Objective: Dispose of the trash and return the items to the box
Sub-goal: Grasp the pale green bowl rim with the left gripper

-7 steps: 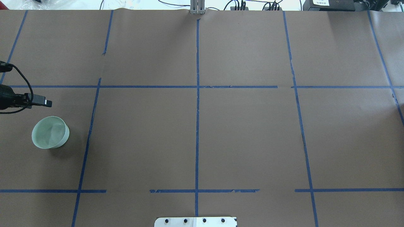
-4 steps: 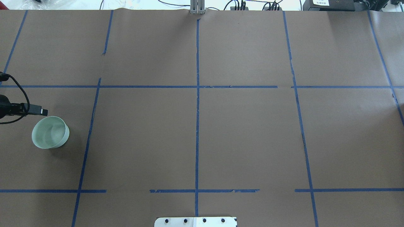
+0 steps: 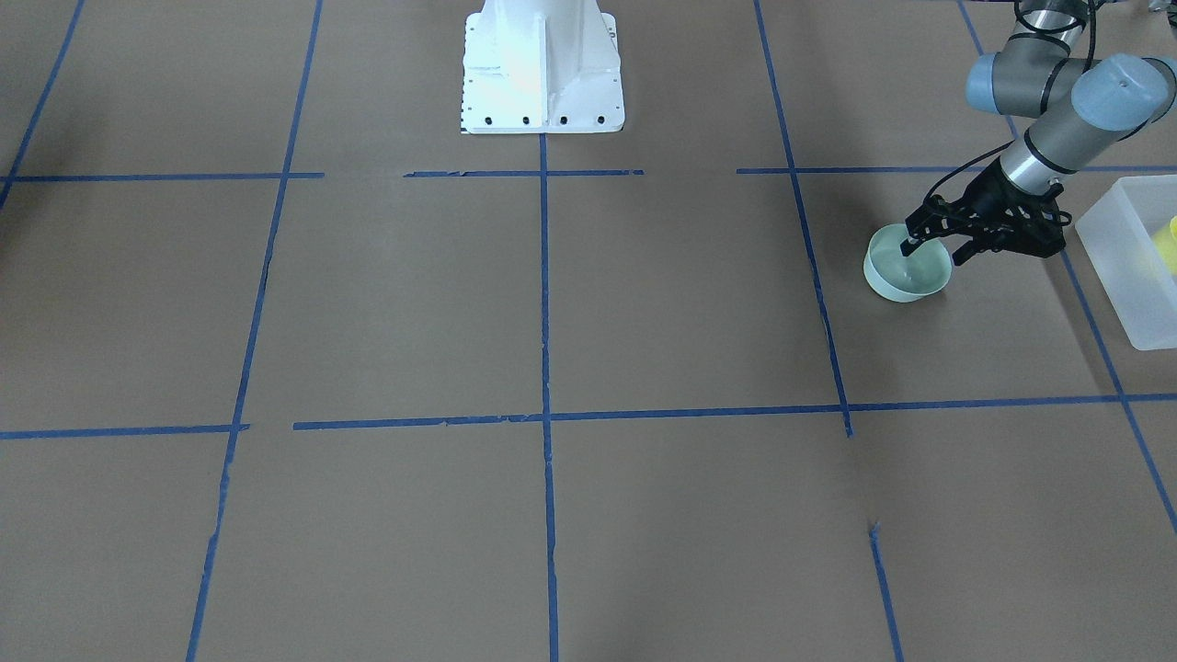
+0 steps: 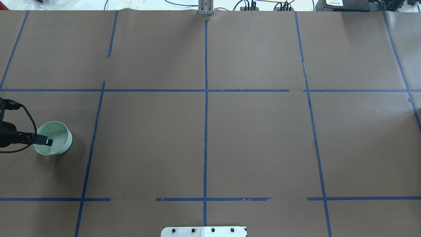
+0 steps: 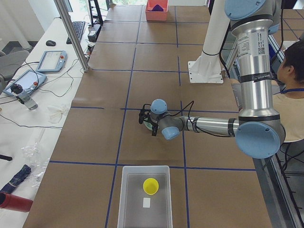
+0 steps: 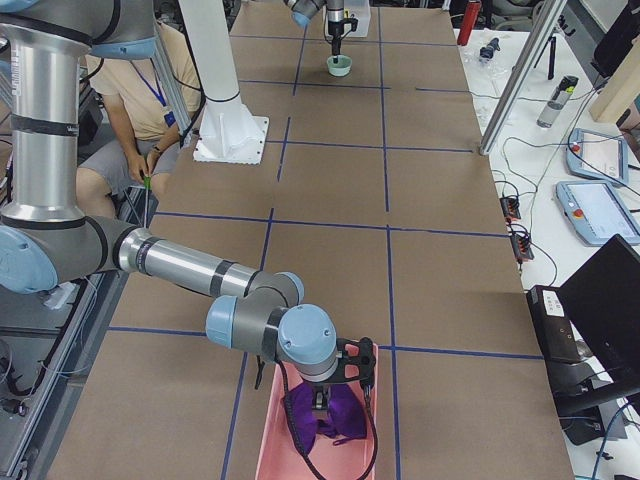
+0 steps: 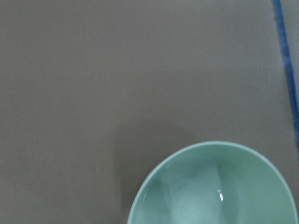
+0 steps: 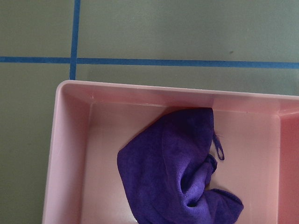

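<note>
**Fig.** Left gripper (image 3: 936,250), jaws spread, straddles rim of mint bowl (image 3: 906,278): one finger inside, other outside on box side. Bowl stands upright on table (image 3: 644,303), near white box (image 3: 1126,276). Yellow cup (image 5: 151,185) sits in box. Right gripper (image 6: 322,398) hangs over pink bin (image 8: 70,154) w/ purple cloth (image 8: 177,172); its jaw state can't be told.

Bowl (image 3: 897,287) mint-green; cup (image 5: 151,186) yellow; box (image 5: 130,192) white; table (image 4: 256,141) brown, blue grid (image 4: 206,131); bin (image 8: 65,154) pink; cloth (image 8: 173,177) purple.
</note>
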`<state>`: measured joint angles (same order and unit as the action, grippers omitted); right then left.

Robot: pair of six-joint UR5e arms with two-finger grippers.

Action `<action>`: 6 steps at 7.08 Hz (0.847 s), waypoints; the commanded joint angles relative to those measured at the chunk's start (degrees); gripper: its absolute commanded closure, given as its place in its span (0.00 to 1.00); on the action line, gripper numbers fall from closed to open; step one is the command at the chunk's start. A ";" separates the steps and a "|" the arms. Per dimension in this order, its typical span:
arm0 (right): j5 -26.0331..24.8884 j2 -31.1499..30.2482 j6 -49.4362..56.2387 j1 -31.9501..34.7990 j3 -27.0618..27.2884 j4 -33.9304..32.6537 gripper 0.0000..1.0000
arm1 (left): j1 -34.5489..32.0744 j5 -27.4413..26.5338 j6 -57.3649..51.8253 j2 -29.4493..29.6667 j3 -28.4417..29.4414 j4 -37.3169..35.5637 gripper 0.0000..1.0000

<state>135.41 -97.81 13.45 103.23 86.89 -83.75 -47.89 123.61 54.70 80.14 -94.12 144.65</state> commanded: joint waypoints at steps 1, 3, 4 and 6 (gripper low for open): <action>1.96 -0.36 0.17 -0.13 -0.32 -0.10 0.00 | 0.69 -3.80 -0.12 -0.16 -0.27 -1.72 0.64; 2.14 -0.36 0.17 -0.31 -0.93 -0.01 0.00 | 0.60 -3.91 -0.12 -0.42 -1.24 -2.18 1.00; 2.14 -0.36 0.17 -0.57 -1.28 -0.01 0.00 | 0.60 -3.91 -0.12 -0.33 -1.32 -2.18 1.00; 2.49 0.34 0.17 -0.57 -0.33 0.16 0.00 | -0.01 -3.56 -0.30 -0.59 -3.33 -2.09 1.00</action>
<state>137.63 -97.92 13.62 102.71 85.95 -83.72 -47.59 119.84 54.53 79.72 -96.06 142.50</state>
